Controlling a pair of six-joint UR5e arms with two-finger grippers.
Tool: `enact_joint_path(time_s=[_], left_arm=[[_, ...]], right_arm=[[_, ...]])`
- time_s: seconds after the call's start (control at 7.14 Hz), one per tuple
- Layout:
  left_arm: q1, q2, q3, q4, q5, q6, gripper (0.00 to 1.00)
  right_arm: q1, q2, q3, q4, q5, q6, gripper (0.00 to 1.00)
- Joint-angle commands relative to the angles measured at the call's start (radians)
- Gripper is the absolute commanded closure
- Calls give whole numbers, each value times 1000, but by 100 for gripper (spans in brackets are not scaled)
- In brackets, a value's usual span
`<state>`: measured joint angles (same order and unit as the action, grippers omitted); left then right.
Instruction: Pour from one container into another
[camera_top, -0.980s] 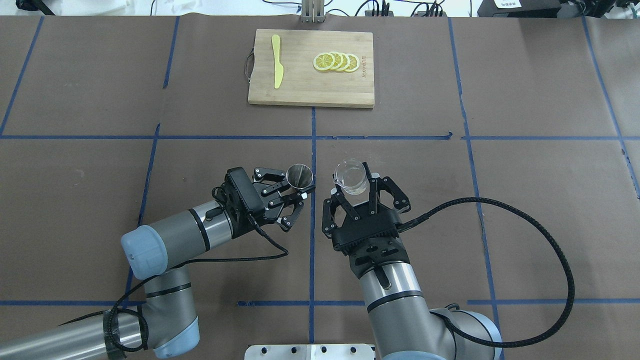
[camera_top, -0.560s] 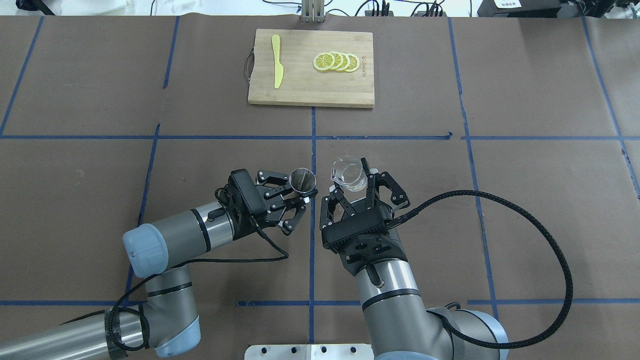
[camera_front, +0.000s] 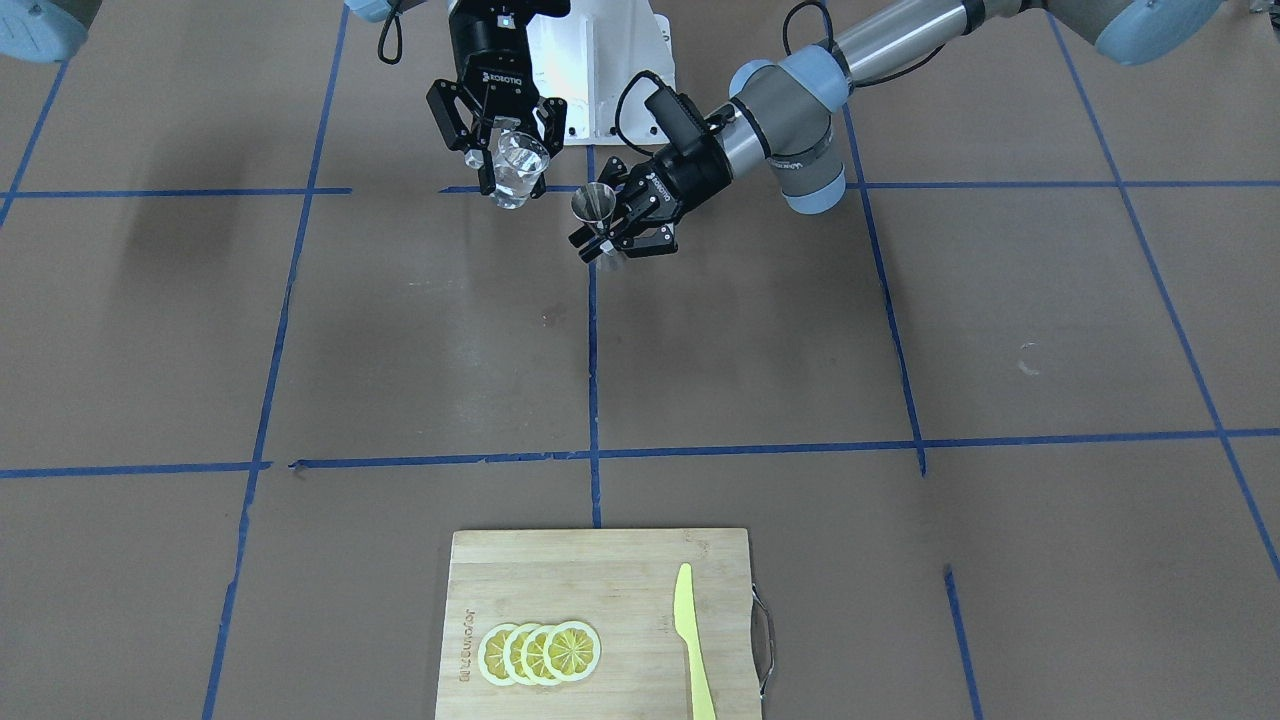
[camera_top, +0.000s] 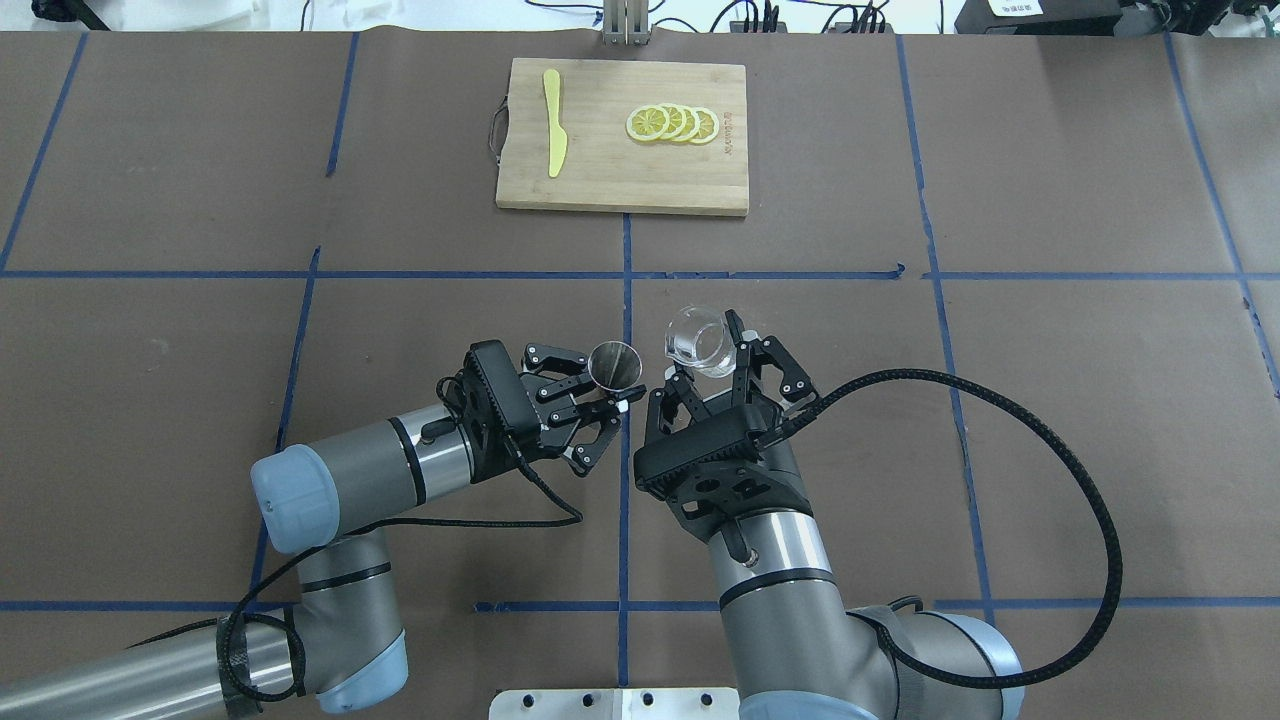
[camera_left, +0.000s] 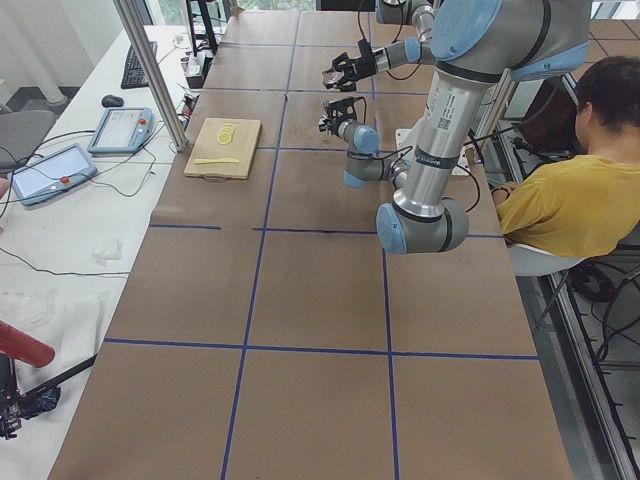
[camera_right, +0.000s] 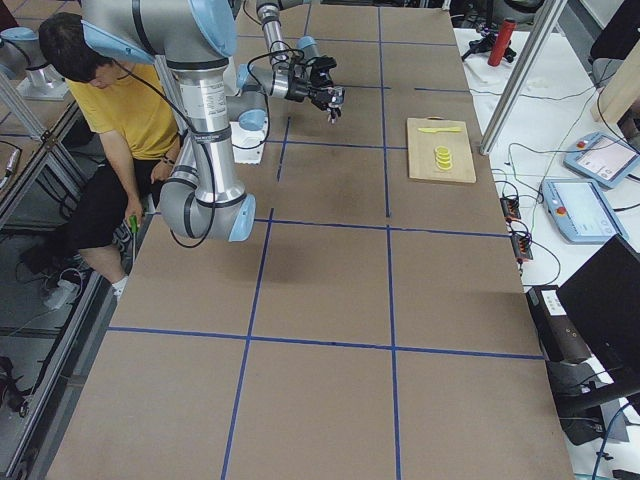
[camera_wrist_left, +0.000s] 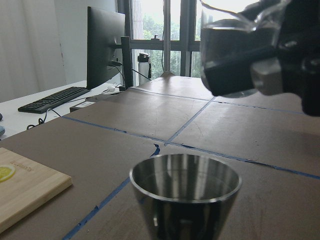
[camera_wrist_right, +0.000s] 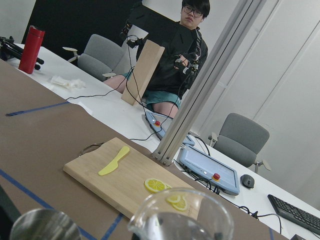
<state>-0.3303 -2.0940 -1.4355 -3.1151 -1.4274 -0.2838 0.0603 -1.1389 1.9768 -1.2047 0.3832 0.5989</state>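
The right gripper (camera_top: 705, 362) is clamped on the glass cup (camera_top: 697, 340). The left gripper (camera_top: 610, 385) is clamped on the narrow waist of the jigger (camera_top: 614, 363). Both vessels hang in the air over the middle of the counter (camera_top: 1050, 420), nearer the robot-side edge than the far edge where the cutting board (camera_top: 600, 180) lies. The cup is tipped toward the jigger, and their rims are close but apart.

The main risk is a miss. In the left wrist view the cup sits above and off to one side of the jigger's mouth, not over it. If the tilt goes further at this offset, the stream probably lands on the brown counter or on the left gripper's fingers. The jigger's mouth is small, so there is little room for error, and a fast tilt could send liquid over its far rim or overfill it.

A second risk is collision. The two grippers are nearly touching, so closing the gap could knock metal against glass. That could twist the jigger, held only at its thin waist, out of upright. The smooth, tilted glass could also slip between the fingers. I cannot make out how much the cup holds.
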Motion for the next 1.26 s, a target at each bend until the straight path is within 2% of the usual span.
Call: enact_joint_path(time_s=[0.0, 0.56, 1.12], left_arm=[[-1, -26, 24, -3, -10, 0, 100], [1, -34, 52, -45, -18, 0, 100], [1, -35, 52, -57, -19, 0, 100]], right_arm=[[6, 19, 13, -80, 0, -7, 100], [10, 33, 20, -96, 0, -57, 100], [19, 54, 22, -182, 2, -59, 100]])
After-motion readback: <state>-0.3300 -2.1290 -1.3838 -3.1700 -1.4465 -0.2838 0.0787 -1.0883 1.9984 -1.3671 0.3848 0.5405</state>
